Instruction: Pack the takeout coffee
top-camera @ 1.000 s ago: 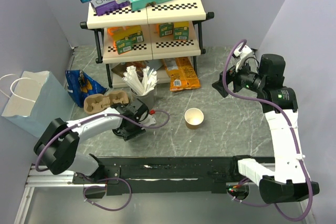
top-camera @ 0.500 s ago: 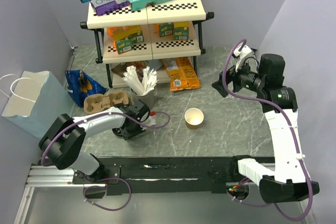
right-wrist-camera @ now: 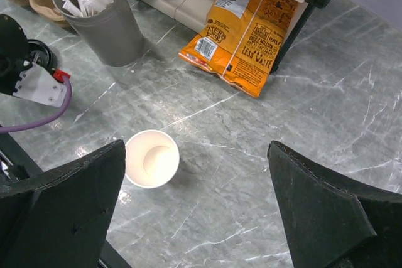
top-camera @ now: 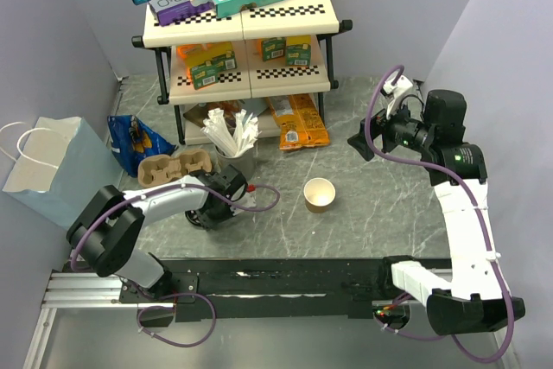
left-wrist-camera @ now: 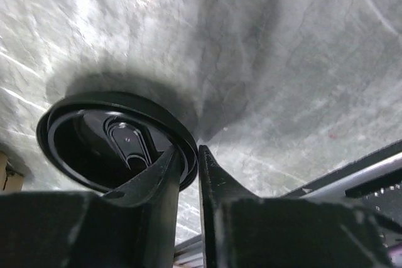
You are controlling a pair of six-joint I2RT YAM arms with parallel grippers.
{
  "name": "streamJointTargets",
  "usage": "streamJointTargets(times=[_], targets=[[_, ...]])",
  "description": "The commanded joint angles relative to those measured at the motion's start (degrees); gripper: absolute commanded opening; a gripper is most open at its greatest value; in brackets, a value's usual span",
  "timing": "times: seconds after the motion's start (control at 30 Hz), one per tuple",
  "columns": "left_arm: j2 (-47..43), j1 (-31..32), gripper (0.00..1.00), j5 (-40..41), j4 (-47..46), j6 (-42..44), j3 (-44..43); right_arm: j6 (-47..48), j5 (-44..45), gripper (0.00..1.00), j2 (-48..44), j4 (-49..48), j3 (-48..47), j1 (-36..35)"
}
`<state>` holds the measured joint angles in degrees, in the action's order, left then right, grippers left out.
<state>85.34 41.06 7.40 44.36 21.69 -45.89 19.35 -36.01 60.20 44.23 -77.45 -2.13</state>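
The takeout coffee stands in two parts. Its tan paper cup (top-camera: 320,194) is upright and open on the table's middle, pale inside (right-wrist-camera: 152,158). Its round black lid (left-wrist-camera: 113,142) lies on the table to the left, under my left gripper (top-camera: 210,212). In the left wrist view my left gripper (left-wrist-camera: 191,152) has one finger inside the lid and one outside, pinching the rim. My right gripper (top-camera: 359,144) hangs high at the right, wide open (right-wrist-camera: 196,149), above and to the right of the cup with nothing between its fingers.
A grey cup of white sticks (top-camera: 238,157) and a brown pulp carrier (top-camera: 168,166) stand just behind the left gripper. An orange snack bag (top-camera: 298,123) lies by the shelf rack (top-camera: 242,32). A pale paper bag (top-camera: 56,166) stands at the far left.
My left gripper's jaws have narrowed onto the lid's rim and the wrist has come down slightly. The cup and the right arm have not moved.
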Motion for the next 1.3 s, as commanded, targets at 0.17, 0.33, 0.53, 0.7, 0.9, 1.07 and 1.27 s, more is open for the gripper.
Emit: streamJointTargets(times=[0.17, 0.33, 0.53, 0.7, 0.9, 1.07, 1.27], targets=[[-6.67, -0.1, 0.09, -10.53, 8.19, 1.33, -5.6, 1.56, -2.22, 1.0, -1.93, 1.99, 1.07, -2.18], [-11.94, -0.1, 0.01, -24.07, 14.25, 5.46, -10.79, 4.55, -2.92, 1.0, -3.51, 4.11, 1.34, -2.7], [-13.1, -0.1, 0.01, -43.15, 19.0, 10.91, -24.92, 4.91, -2.4, 1.0, -8.61, -0.36, 4.32, -3.49], [-11.43, -0.1, 0.01, -47.65, 18.49, 15.48, -33.38, 2.09, -5.55, 1.0, -9.93, -1.6, 2.75, -3.58], [-8.44, -0.8, 0.01, -50.55, 10.94, 12.77, -41.73, -2.91, -10.03, 1.0, -8.88, -2.04, -0.16, -3.85], [-10.37, -0.98, 0.01, -53.97, -5.92, 0.76, -38.58, -7.92, -15.92, 1.0, -7.21, -3.88, -1.65, -3.93], [-7.56, -0.98, 0.01, -60.99, -21.22, -12.44, -38.4, -12.21, -13.04, 1.0, -6.07, -4.06, -3.23, -3.24]])
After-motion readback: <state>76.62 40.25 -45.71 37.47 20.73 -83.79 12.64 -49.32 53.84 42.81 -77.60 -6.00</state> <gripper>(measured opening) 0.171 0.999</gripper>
